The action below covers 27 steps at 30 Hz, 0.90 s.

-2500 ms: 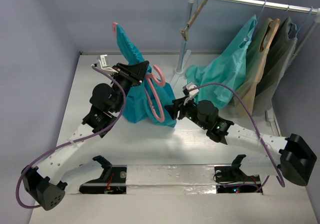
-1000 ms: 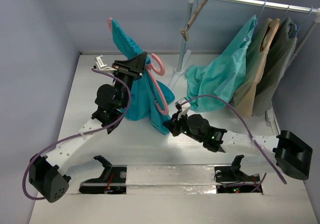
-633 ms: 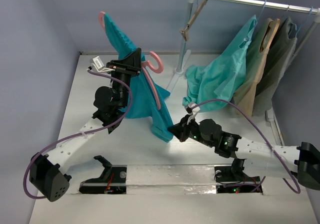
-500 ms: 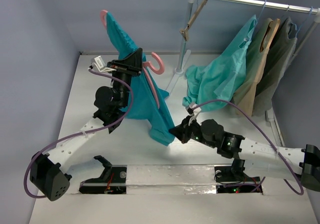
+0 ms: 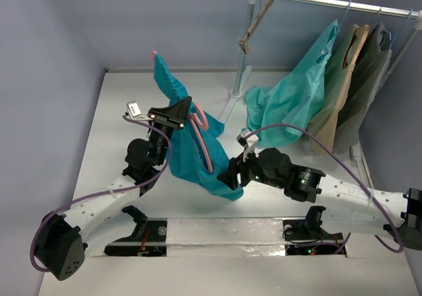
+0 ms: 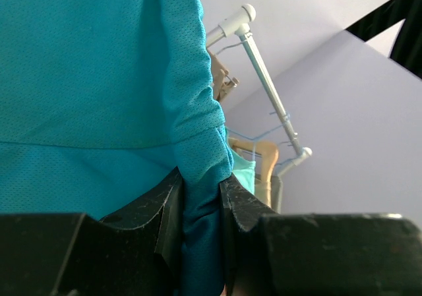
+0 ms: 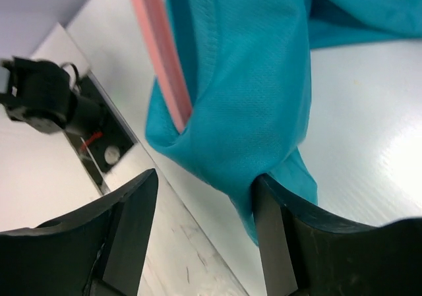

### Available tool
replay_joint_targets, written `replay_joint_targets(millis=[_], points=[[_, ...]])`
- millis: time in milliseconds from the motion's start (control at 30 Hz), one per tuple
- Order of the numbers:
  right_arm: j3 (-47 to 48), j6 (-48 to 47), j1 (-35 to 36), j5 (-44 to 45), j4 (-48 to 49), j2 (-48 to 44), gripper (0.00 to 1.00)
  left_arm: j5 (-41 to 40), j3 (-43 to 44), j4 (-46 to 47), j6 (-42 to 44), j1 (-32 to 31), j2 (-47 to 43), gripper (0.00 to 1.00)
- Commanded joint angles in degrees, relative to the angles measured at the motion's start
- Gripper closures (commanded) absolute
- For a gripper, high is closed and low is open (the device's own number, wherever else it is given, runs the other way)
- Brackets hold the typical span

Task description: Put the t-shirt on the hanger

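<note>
High rear view looks down over the whole desk (image 5: 115, 111). Both wrist views sit close against the t-shirt (image 6: 86, 65); the left faces up toward the rack (image 6: 266, 65), the right down at the desk.

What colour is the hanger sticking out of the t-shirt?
Pink. Best seen in the right wrist view, where the hanger enters a fold of the teal t-shirt.

Table (image 5: 109, 134): white, flat, matte; lilac walls at left, back and right.
Near edge: shiny silver strip (image 5: 224, 231) running across, one black bracket (image 5: 135, 222) at its left end, another (image 5: 308, 222) at its right.
Back centre: white rack foot (image 5: 231, 101), standing.
Back right: mint-green garment (image 5: 283, 105), lower folds resting on the surface.
Centre: t-shirt (image 5: 191, 157), lowest fold close over the surface; contact cannot be told.
</note>
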Motion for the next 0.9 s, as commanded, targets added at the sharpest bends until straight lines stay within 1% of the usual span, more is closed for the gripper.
replay_joint_targets(millis=[0,133,200,300,467,600,633,667,700,733,800,867], points=[[1.5,-0.9,0.6,0.0,-3.8,-1.5,0.36,1.5,-1.4,7.3,-4.5,0.4,-2.5,1.00],[1.8,-1.3,0.6,1.7,-6.3,-2.5,0.36,1.6,-1.7,8.6,-4.7,0.4,-1.9,1.00],[2.9,-2.1,0.6,2.5,-7.1,-2.5,0.40,1.5,-1.1,8.7,-4.3,0.4,-1.5,1.00],[5.4,-3.2,0.6,6.0,-10.7,-2.1,0.41,1.6,-0.9,9.0,-3.9,0.4,-0.8,1.00],[8.1,-4.7,1.1,10.2,-14.7,-3.1,0.36,0.6,-0.8,8.0,-2.8,0.4,-1.7,1.00],[8.9,-5.7,1.1,8.3,-14.0,-3.4,0.29,0.1,-0.9,7.6,-2.4,0.4,-1.9,1.00],[9.3,-5.8,1.8,7.3,-13.3,-3.1,0.31,-0.4,-0.8,7.4,-2.4,0.4,-1.8,1.00],[9.5,-5.8,2.6,7.2,-12.9,-2.6,0.31,-0.6,-0.8,7.4,-2.3,0.4,-1.7,1.00],[9.7,-6.1,3.2,7.3,-12.5,-2.2,0.42,-0.7,-0.8,7.5,-2.3,0.4,-1.7,1.00],[9.8,-6.3,3.7,7.7,-12.1,-1.0,0.47,-0.9,-0.8,7.5,-2.3,0.4,-1.4,1.00],[10.5,-6.7,5.0,9.1,-11.5,0.0,0.52,-1.1,-0.6,7.6,-2.2,0.4,-1.0,1.00],[10.7,-7.1,5.0,8.5,-10.2,1.6,0.52,-0.8,-0.4,7.7,-2.2,0.4,-0.9,1.00]])
